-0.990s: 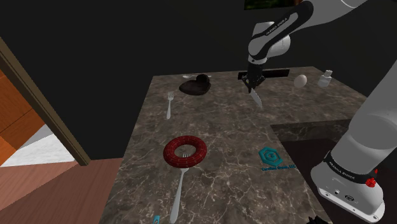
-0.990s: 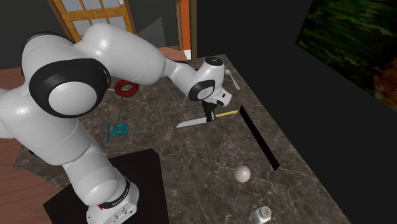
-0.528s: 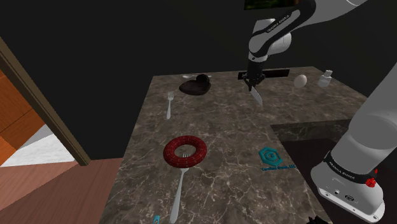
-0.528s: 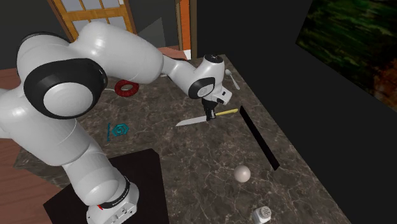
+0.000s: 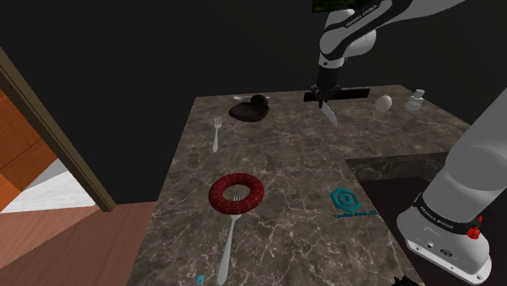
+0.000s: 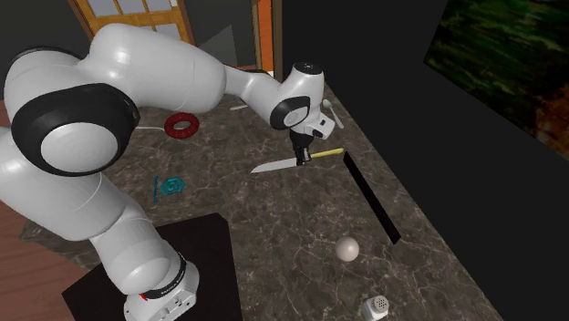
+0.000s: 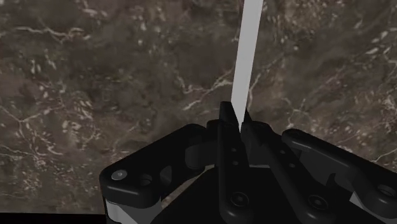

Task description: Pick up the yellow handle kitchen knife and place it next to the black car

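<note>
Pincer shut on the kitchen knife, gripping where blade meets handle. In the wrist view the fingers clasp the flat pale blade between them, with the blade running straight out ahead.

- Knife looks to be carried level and clear of the desk. Grip is near its middle, likely so neither end droops.
- Slim yellow handle sticks out toward the long black strip. Blade is plain light grey, tapering to a point.
- Black car, a low dark rounded lump, sits near the desk's far edge, off toward the shoulder view's left of the knife and well apart from it. The carry is not yet done.
- Desk top is dark brown marble with white veining, and looks smooth.
- Bare stone beside the car looks like room enough to lay the knife flat.
- A fork lies nearer the camera than the car.
</note>
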You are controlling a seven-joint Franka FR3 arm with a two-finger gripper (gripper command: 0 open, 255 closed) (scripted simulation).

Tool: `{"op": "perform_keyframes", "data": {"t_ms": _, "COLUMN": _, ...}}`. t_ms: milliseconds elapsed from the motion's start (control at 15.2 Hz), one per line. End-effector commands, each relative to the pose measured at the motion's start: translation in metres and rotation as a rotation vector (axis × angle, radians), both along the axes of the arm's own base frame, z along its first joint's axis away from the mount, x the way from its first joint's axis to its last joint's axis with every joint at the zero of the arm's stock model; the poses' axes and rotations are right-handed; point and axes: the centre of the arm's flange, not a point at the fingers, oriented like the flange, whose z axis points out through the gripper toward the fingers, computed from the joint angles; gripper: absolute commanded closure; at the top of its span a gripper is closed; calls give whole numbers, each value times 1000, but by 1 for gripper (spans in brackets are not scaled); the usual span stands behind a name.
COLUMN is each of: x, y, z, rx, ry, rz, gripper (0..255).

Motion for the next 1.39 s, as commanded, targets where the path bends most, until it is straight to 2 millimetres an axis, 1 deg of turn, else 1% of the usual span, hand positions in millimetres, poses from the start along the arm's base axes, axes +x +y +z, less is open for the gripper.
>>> {"op": "perform_keyframes", "data": {"t_ms": 0, "x": -1, "y": 0, "z": 11, "rx": 0, "ry": 1, "rz": 0, "gripper": 255}}
{"op": "perform_keyframes", "data": {"t_ms": 726, "x": -1, "y": 0, "z": 69, "rx": 0, "ry": 1, "rz": 0, "gripper": 255}}
{"op": "perform_keyframes", "data": {"t_ms": 1320, "x": -72, "y": 95, "z": 69, "rx": 0, "ry": 1, "rz": 0, "gripper": 255}}
